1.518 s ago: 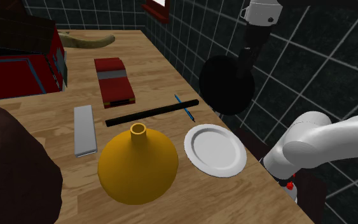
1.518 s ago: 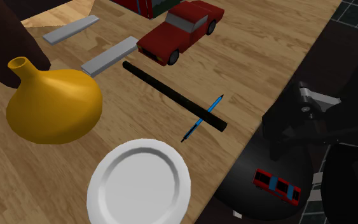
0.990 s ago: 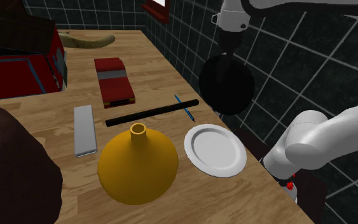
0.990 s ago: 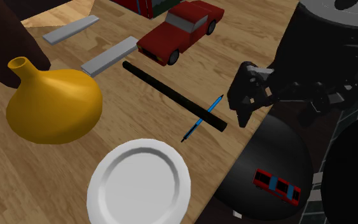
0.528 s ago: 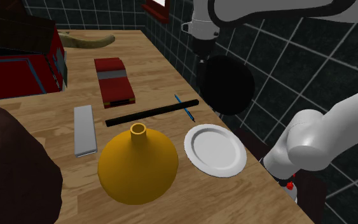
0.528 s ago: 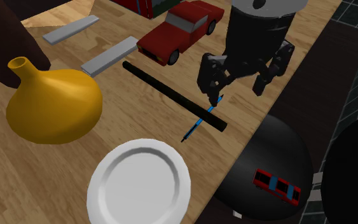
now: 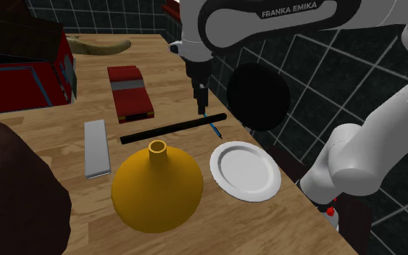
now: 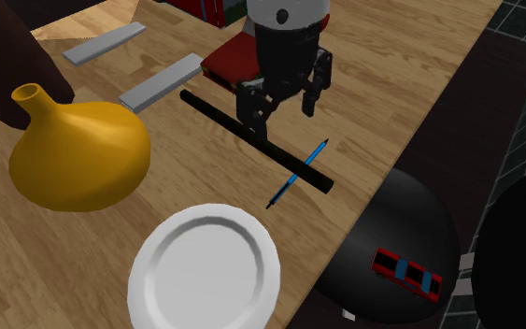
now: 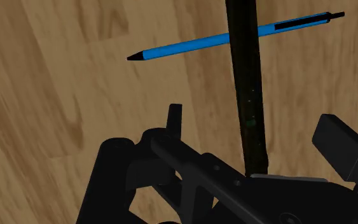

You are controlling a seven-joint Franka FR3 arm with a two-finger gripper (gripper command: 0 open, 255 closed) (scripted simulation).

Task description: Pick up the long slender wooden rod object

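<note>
Wrist view: hand (image 9: 257, 137) with fingers spread apart, straddling the black rod (image 9: 246, 83) without touching it. Rod lies flat on the wooden bench (image 9: 56, 76), crossing a blue pen (image 9: 184, 48) further out. Shoulder view: white plate (image 7: 245, 170) and yellow vase (image 7: 157, 190) nearest, rod beyond them, red toy car (image 7: 130, 93) farther.

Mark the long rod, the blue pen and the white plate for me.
black rod (image 7: 173, 126), shoulder view, middle of its shaft.
blue pen (image 9: 184, 47), wrist view, middle of its barrel.
white plate (image 8: 205, 271), second exterior view, bare centre.
</note>
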